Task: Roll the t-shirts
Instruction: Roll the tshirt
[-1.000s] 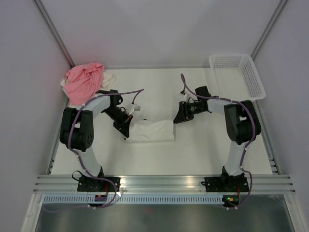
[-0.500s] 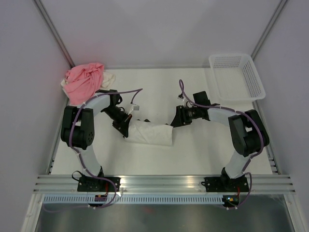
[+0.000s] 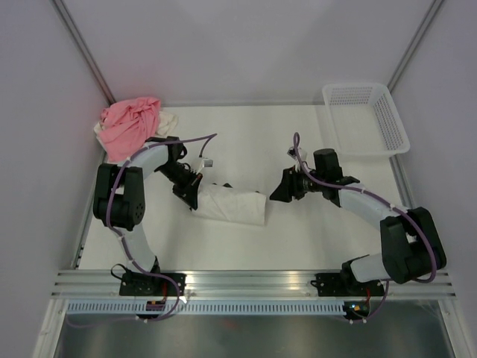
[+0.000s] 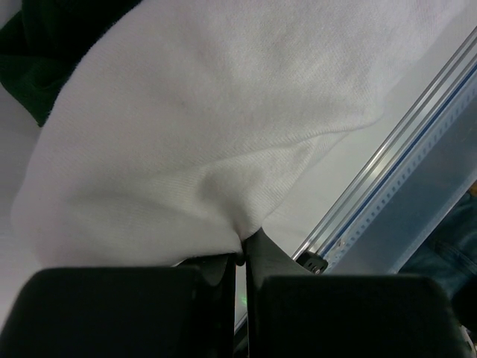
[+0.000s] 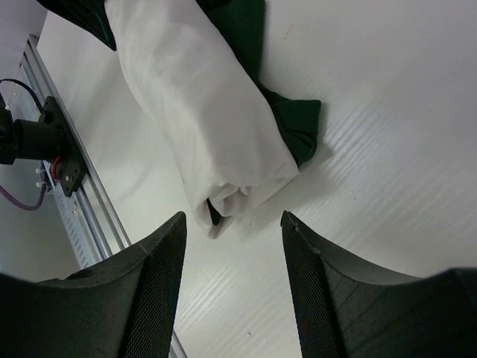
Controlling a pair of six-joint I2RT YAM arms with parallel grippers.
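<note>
A cream-white t-shirt (image 3: 232, 204) lies rolled into a tube at mid-table. My left gripper (image 3: 191, 198) is shut on its left end, and in the left wrist view cream cloth (image 4: 186, 134) is pinched between the closed jaws of the left gripper (image 4: 243, 252). A dark green t-shirt (image 5: 299, 127) pokes out from under the roll (image 5: 201, 112). My right gripper (image 3: 277, 191) stands open just off the roll's right end, touching nothing; in the right wrist view the right gripper (image 5: 232, 220) has only bare table between its fingers. A pink t-shirt (image 3: 131, 125) is heaped at the back left on a plain cream one (image 3: 168, 119).
A white mesh basket (image 3: 390, 118) stands at the back right corner. The aluminium rail (image 3: 253, 282) runs along the table's near edge, close behind the roll in the wrist views. Grey walls close off the left, right and back.
My right gripper has opened and risen just off the roll's end, its elbow swinging out right. The roll now lies slightly tilted. The left gripper keeps its hold.
</note>
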